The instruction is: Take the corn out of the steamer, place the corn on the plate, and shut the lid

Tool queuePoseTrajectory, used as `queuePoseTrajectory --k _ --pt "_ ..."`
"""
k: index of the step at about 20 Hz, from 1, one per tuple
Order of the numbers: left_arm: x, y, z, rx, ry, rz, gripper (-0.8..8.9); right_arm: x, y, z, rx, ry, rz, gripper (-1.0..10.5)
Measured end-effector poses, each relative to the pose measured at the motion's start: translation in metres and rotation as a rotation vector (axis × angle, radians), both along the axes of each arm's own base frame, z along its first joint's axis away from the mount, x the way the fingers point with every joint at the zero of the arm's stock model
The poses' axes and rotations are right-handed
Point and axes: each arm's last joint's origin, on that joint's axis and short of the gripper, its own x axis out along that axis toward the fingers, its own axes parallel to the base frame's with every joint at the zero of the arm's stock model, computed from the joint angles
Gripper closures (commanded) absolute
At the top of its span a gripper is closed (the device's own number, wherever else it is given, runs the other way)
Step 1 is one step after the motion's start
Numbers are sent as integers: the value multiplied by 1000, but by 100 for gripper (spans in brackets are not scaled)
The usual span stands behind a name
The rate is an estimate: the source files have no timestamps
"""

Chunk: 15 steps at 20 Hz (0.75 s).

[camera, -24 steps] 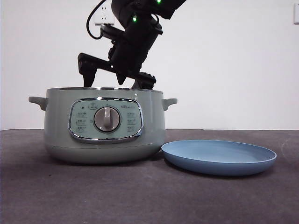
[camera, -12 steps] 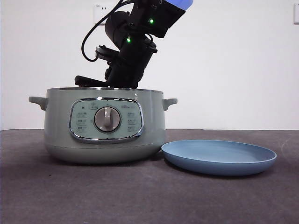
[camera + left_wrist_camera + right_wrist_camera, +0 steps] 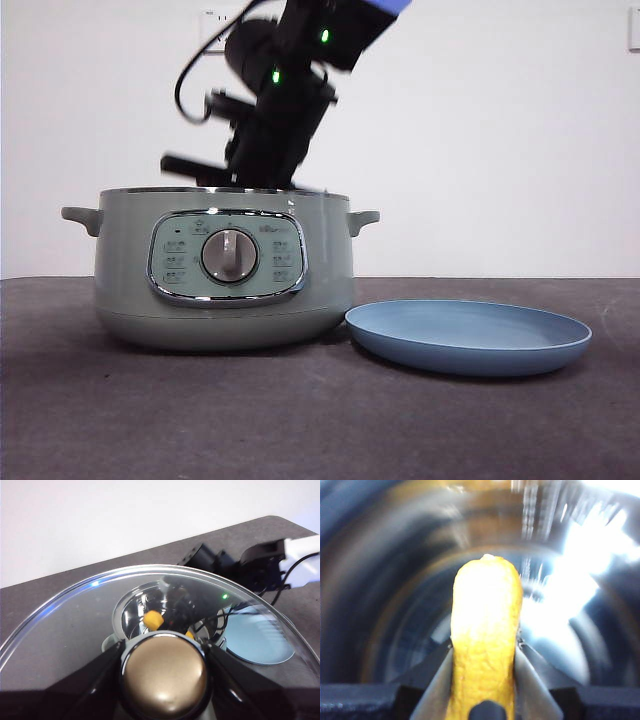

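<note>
Sage-green and glossy, the steamer [image 3: 222,268] fills the left half of the front view, standing on a dark table [image 3: 320,420]. Small side handles stick out at its upper left and upper right, and a chrome-framed control panel [image 3: 227,256] with a silver dial [image 3: 229,255] faces the camera. Above its rim, at the upper centre of the frame, a black arm reaches down into the open pot; this is the right gripper [image 3: 262,172], blurred, its tips hidden behind the pot wall. To the right of the steamer, its rim almost meeting the pot's base, lies the light-blue plate [image 3: 468,337], with nothing showing above its rim.

In the left wrist view, the left gripper [image 3: 164,672] is closed on the lid's knob [image 3: 164,676], which looks bronze in this picture, at the bottom centre. The clear glass lid [image 3: 75,625] spreads across the lower frame. Through the glass the steamer's shiny interior shows at centre, with a piece of the yellow corn [image 3: 153,620] and the right arm above it. The plate shows as a blue patch at the right.

In the right wrist view, the right gripper [image 3: 482,682] clamps the corn [image 3: 485,635] from both sides at the centre of the frame. The cob stands lengthwise between the jaws, its rounded tip pointing away from the camera. Behind it lies the blurred, dark metal inside of the steamer [image 3: 380,605], with a bright glare at the upper right.
</note>
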Motion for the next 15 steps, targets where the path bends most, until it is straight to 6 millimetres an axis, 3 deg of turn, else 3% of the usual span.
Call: queuePoseTrajectory --k 4,7,10,12,15 --pt "1 0 2 -6 -19 0 822 -33 -31 102 72 -156 24 963" --pt "3 -1 2 -6 -19 0 822 -64 -62 145 -21 -203 18 964" --pt "14 -4 4 -10 -29 -4 822 -80 -93 170 -58 -196 8 964" --pt "22 -7 4 -14 -19 -21 821 -80 -116 177 -86 -174 -31 964" --pt "38 -12 3 -19 -2 -51 822 -71 -140 159 -131 -131 -90 964"
